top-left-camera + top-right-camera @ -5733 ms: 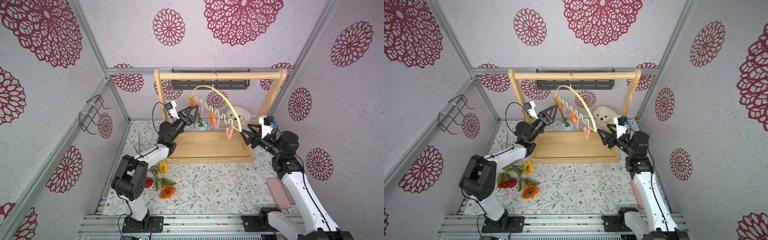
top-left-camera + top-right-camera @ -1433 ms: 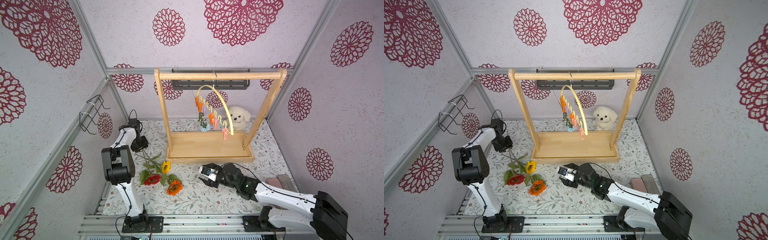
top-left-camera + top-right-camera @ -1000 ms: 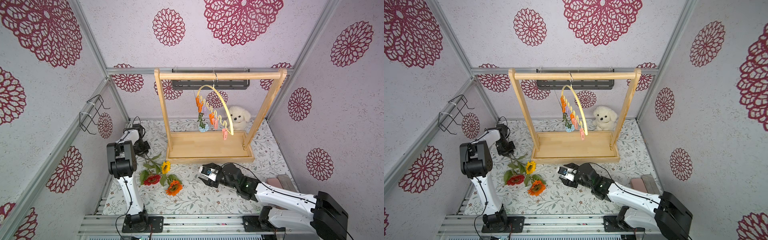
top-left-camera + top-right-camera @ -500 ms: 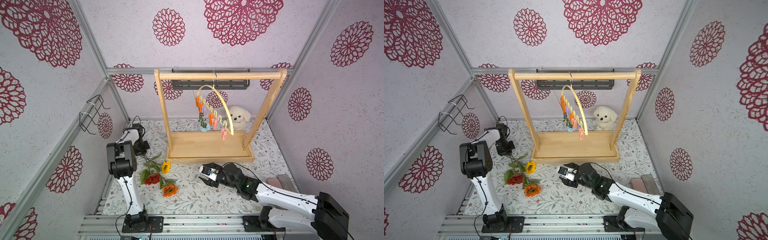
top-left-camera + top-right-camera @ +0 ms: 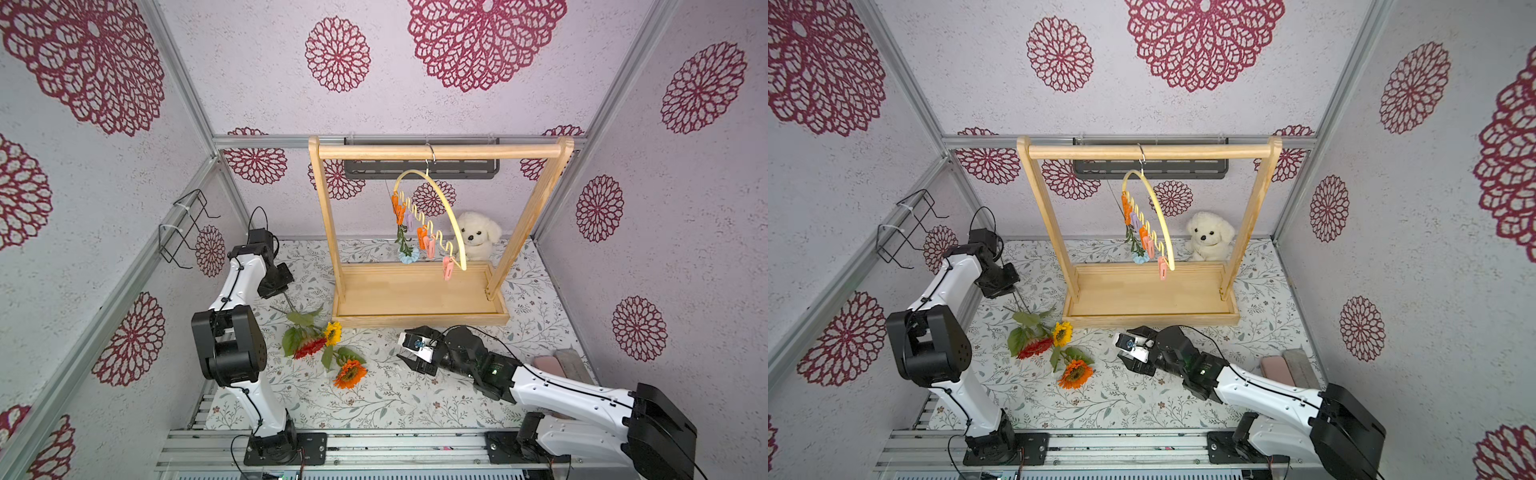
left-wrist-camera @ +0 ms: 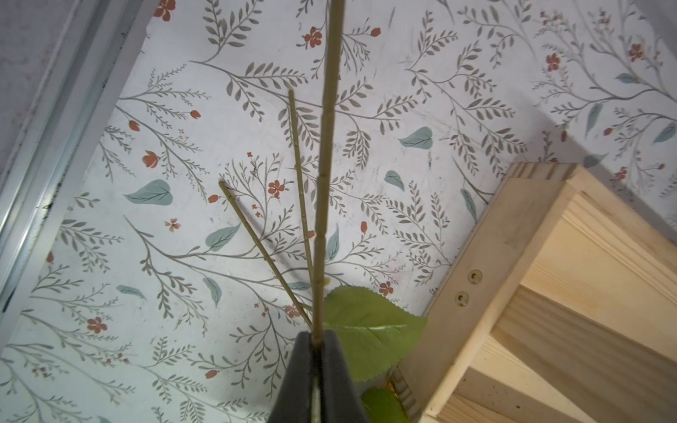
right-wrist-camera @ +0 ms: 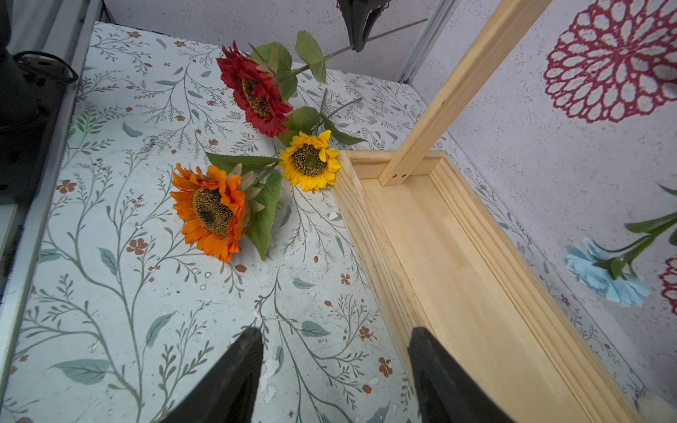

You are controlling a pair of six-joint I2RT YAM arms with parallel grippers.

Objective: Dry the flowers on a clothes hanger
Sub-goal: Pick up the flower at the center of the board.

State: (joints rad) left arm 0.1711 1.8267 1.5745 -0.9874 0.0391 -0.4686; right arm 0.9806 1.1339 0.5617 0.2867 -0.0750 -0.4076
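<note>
So the left claw just clamped onto a flower stem by the table's left edge. The right claw hangs wide, empty. Hanger next, I reckon.

In the left wrist view the left gripper is cut off by the picture's edge. The stem pinched in it runs out of frame, so its flower head is unseen there; it probably belongs to the red bloom. The light-blue carnation loses its stem at the right wrist picture's edge. In both top views, which of the clothespins holds it is too small to tell.
</note>
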